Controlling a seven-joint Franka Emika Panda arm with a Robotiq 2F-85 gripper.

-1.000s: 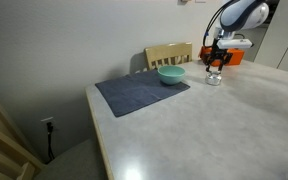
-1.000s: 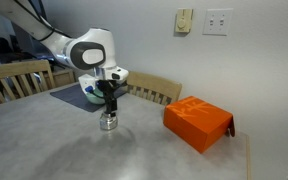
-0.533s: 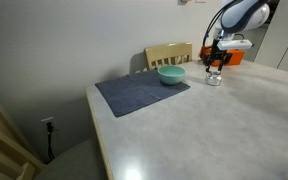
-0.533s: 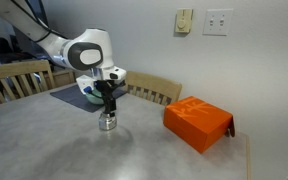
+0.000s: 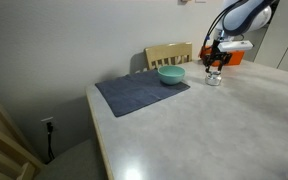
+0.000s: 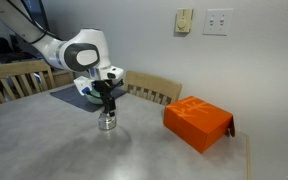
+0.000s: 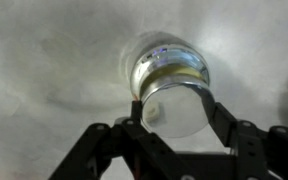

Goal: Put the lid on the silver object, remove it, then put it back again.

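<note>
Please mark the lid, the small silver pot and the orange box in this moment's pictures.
lid (image 7: 176,108): wrist view, middle of its pale round face.
silver pot (image 6: 107,123): in an exterior view, on its side wall.
orange box (image 6: 197,115): in an exterior view, on its top face.

A pale, grey-mottled table (image 5: 184,130) fills the foreground under soft, even light. Behind the table a wooden chair (image 5: 168,53) stands against the plain off-white wall (image 5: 74,40); a wall outlet (image 5: 49,125) sits low beside the table, a switch plate (image 6: 218,21) and a thermostat (image 6: 185,20) high above it
</note>
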